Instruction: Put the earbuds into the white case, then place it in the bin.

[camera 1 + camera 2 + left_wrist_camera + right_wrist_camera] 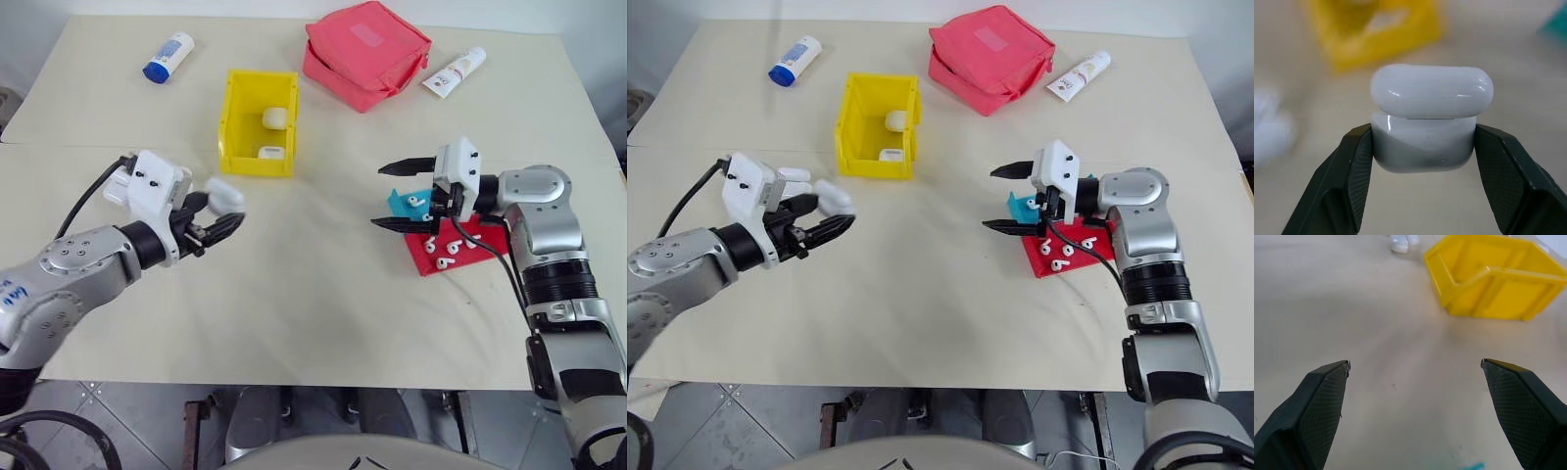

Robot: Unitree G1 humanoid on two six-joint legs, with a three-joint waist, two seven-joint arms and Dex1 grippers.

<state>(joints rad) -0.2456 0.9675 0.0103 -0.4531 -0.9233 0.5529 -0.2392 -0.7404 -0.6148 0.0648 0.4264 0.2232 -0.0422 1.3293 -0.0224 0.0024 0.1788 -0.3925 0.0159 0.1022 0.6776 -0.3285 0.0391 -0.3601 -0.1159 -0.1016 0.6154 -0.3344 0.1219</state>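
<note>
The left gripper (1422, 142) clamps the white case (1425, 117) by its lower half, held up over the table's left side, lid hinged ajar. The right gripper (404, 196) hangs wide open and empty beside the earbuds (446, 257) near the right edge. Best to keep the case level, mouth upward, and pinch one bud by its stem before any trip to the bin (232, 122).

The glossy white rounded case (1431, 117) sat clamped between the left gripper's (1422, 147) black fingers (1354, 166), which covered both its ends; its underside was lost in shadow. Behind it the bright yellow plastic bin (1376, 36) was a blur, cut off at the frame's top edge, and a pale smear (1271, 129) beside it was too soft to identify. In the head views, the two white objects (273, 134) lying in the bin were too small to tell apart. The tiny white earbuds (446, 250) on the red tray (423, 262) were partly hidden behind the right gripper (394, 196), so their number stayed unclear.
</note>
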